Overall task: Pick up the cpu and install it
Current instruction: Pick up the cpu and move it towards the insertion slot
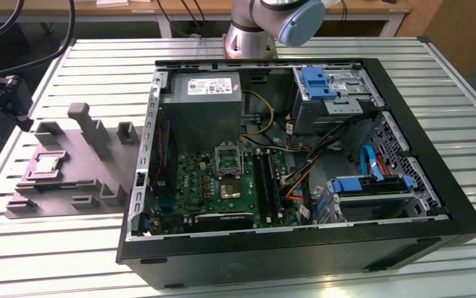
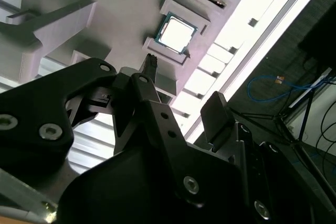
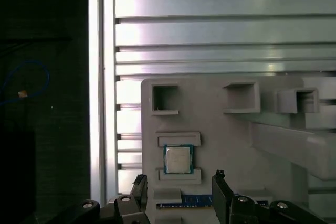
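Hovering over grey fixture [image 3: 236,129] with fingers [image 3: 221,190] part open, gripping nothing. Seeing cpu [image 3: 178,159] flat in its recess, just ahead of the tips, centred on the gap, untouched. Finding fixture on tabletop [image 1: 97,56], to the exterior view's left of open case [image 1: 304,249] holding green board [image 1: 195,177].

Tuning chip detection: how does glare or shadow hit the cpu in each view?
Second wrist view: the cpu top blows out to near white. First wrist view: it reads even grey, while the table slats glare brightly. Exterior view: soft, even light on the grey fixture.
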Action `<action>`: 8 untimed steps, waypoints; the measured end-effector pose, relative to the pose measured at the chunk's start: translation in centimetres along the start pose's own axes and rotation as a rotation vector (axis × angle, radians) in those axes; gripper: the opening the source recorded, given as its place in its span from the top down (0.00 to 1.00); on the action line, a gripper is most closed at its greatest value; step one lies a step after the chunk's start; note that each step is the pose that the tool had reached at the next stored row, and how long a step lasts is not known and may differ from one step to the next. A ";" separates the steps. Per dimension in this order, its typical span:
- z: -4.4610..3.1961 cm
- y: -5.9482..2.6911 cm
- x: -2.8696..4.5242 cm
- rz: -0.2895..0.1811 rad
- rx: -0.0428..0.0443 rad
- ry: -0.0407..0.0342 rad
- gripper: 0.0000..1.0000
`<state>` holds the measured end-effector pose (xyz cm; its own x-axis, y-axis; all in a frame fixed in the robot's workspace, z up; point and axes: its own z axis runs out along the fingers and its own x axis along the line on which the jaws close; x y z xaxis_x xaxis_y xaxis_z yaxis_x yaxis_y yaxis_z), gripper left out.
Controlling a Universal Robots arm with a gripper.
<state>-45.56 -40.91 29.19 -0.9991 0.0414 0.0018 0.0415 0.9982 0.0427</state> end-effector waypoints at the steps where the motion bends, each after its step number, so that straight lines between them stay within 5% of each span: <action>1: 0.06 0.00 0.00 0.000 0.0000 0.0000 0.40; 8: 0.42 -0.02 0.00 0.000 0.0000 0.0000 0.40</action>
<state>-45.56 -40.91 28.77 -0.9991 0.0414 0.0019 0.0415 0.9982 0.0426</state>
